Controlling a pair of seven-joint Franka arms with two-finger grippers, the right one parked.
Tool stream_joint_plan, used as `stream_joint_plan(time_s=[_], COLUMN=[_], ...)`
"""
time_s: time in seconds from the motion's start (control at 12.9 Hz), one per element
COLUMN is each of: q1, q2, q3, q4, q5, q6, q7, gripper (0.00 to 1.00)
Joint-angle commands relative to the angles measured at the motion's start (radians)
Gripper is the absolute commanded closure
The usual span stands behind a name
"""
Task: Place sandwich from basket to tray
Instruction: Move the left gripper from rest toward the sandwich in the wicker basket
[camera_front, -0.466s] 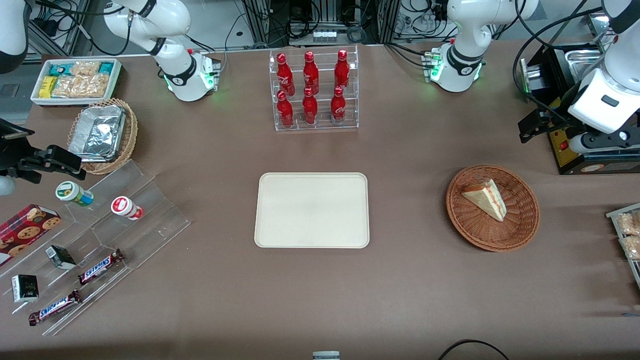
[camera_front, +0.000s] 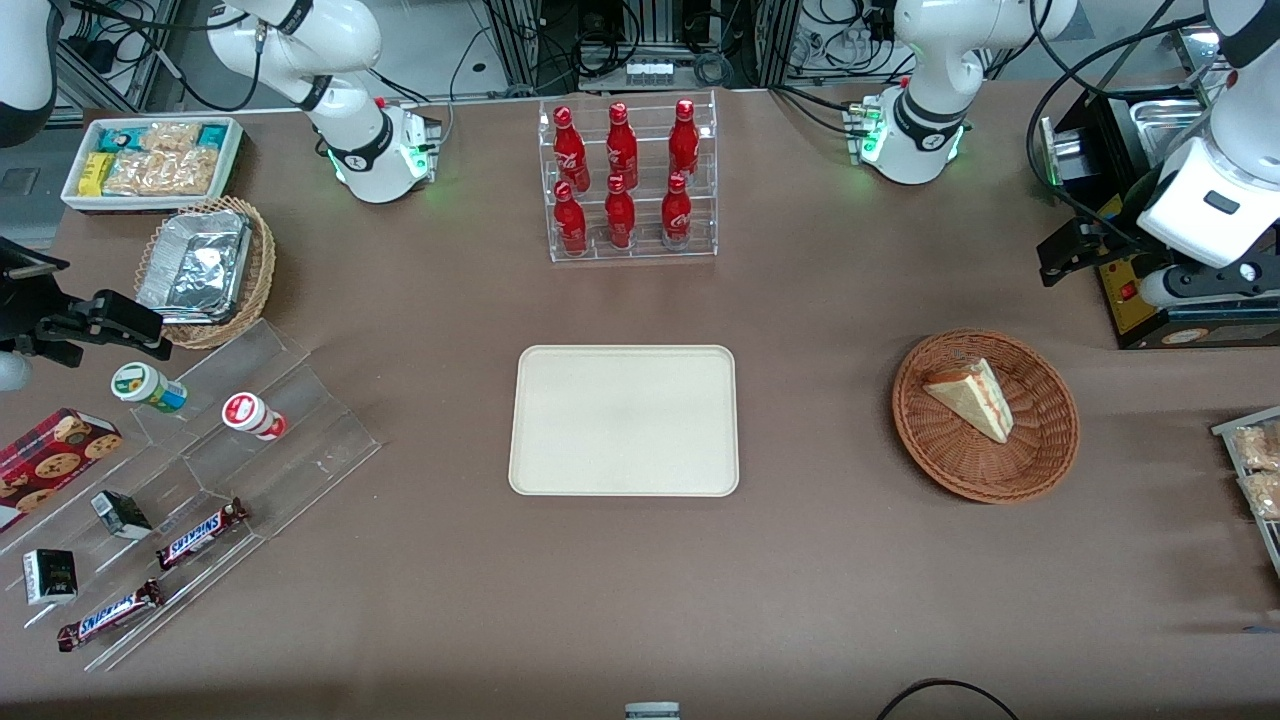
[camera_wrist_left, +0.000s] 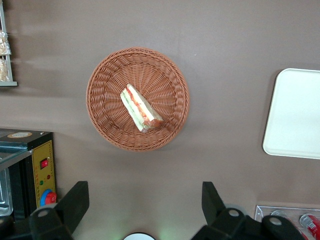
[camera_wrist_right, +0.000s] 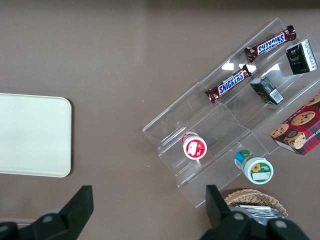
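Note:
The sandwich (camera_front: 968, 398), a pale wedge with a red and green filling stripe, lies in the round reddish-brown wicker basket (camera_front: 1040, 440) toward the working arm's end of the table. The cream tray (camera_front: 625, 420) lies flat and bare at the table's middle. My left gripper (camera_front: 1065, 252) hangs high above the table, farther from the front camera than the basket, open and empty. In the left wrist view the sandwich (camera_wrist_left: 140, 107) lies in the basket (camera_wrist_left: 105, 85), well apart from the wide-open gripper (camera_wrist_left: 144, 200); the tray's edge (camera_wrist_left: 295, 115) shows too.
A clear rack of red bottles (camera_front: 625, 180) stands farther from the front camera than the tray. A black appliance (camera_front: 1150, 300) stands close beside the gripper. Snack bags (camera_front: 1255, 470) lie at the working arm's table edge. A stepped acrylic display (camera_front: 200, 470) stands toward the parked arm's end.

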Motion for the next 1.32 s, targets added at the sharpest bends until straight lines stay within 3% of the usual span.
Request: stream_joint_plan(time_s=[0.0, 0.47, 1.24], q1=[0.005, 0.005, 0.004], q2=[0.034, 0.120, 0.184], q3=[0.015, 0.117, 0.124], q4=[0.001, -0.016, -0.425], q5=[0.007, 0.006, -0.001], q6=[-0.010, 0.034, 0.563], q7=[0.024, 0.009, -0.370], gripper=[0.00, 0.00, 0.00])
